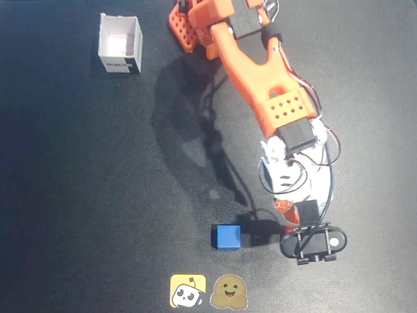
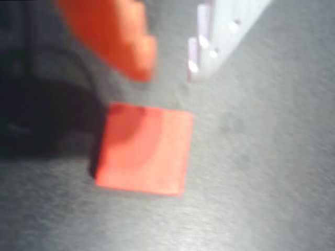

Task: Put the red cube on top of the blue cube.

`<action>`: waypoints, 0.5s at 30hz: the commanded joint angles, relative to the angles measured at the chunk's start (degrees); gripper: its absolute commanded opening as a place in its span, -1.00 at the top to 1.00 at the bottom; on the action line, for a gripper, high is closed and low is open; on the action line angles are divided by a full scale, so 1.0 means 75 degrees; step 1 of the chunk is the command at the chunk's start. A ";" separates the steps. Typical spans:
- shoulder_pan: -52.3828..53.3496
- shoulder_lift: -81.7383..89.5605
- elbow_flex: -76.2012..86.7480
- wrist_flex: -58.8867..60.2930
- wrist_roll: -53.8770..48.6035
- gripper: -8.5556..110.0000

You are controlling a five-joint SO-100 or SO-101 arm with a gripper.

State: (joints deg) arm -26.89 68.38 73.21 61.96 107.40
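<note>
In the wrist view the red cube (image 2: 144,149) lies on the dark table just below my gripper (image 2: 167,76). The jaws are open and empty: the orange finger (image 2: 118,36) is at the top left and the white finger (image 2: 220,31) at the top right, both above the cube and apart from it. In the overhead view my gripper (image 1: 287,222) points down at the lower right, and only a sliver of the red cube (image 1: 288,230) shows beneath it. The blue cube (image 1: 226,237) sits on the table a short way to the left of the gripper.
An open white box (image 1: 120,44) stands at the upper left. Two stickers, a yellow one (image 1: 187,291) and a brown smiling one (image 1: 229,292), lie near the bottom edge below the blue cube. The arm's orange base (image 1: 195,26) is at the top centre.
</note>
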 commanded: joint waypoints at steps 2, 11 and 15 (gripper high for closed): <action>-0.0117 0.0633 0.0059 -0.0305 0.0105 0.57; -0.0188 0.0398 0.0387 -0.1055 0.0316 0.43; -0.0199 0.0164 0.0387 -0.1395 0.0492 0.43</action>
State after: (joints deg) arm -27.77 68.47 76.55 53.53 110.21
